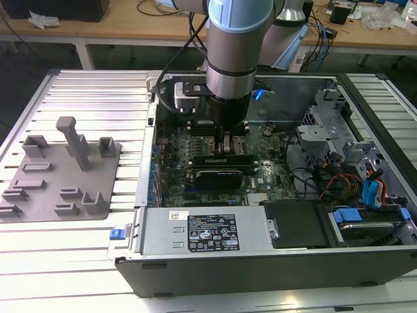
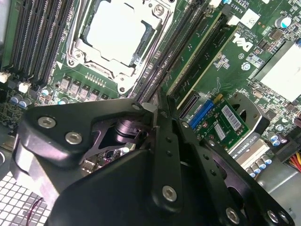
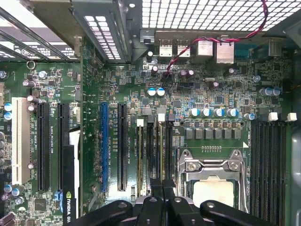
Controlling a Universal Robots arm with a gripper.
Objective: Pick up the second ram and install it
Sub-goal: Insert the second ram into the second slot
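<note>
We're in the case (image 1: 273,277): gripper (image 1: 225,145) over the slotted ram (image 3: 162,150)

Centre of the exterior view, the fingers are drawn together right above the ram; we can't tell if they touch it. The ram stands edge-up in a slot beside the socket (image 3: 211,174), thin and pale-edged. The pick looks done; full seating is unconfirmed.
</note>
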